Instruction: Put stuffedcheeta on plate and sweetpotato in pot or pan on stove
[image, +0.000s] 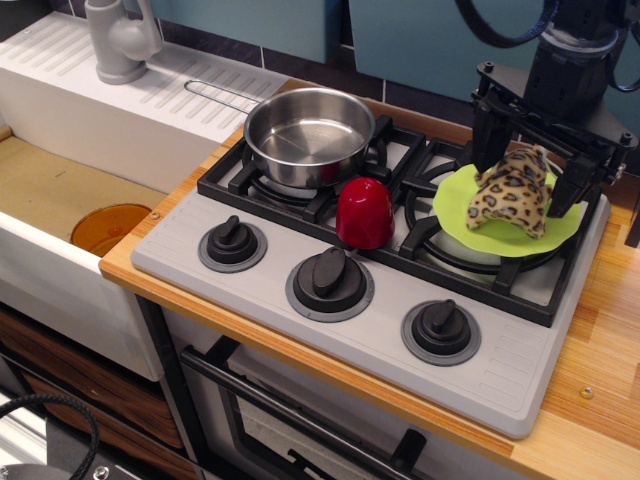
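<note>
One stuffedcheeta (513, 196): tan, dark-spotted | on plate (470, 212) | hand (527, 165): released, straddling it

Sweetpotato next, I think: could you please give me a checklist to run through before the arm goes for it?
1. Cheeta resting on plate: ok.
2. Tool open, fingers either side of cheeta: ok.
3. Tool clear of cheeta before moving sideways: not ok, it needs to lift first.
4. Sweetpotato upright and unobstructed at the grate's front edge: ok.
5. Pan empty, on the left burner of the stove: ok.
6. Pan seated steadily on the grate: ok.
</note>
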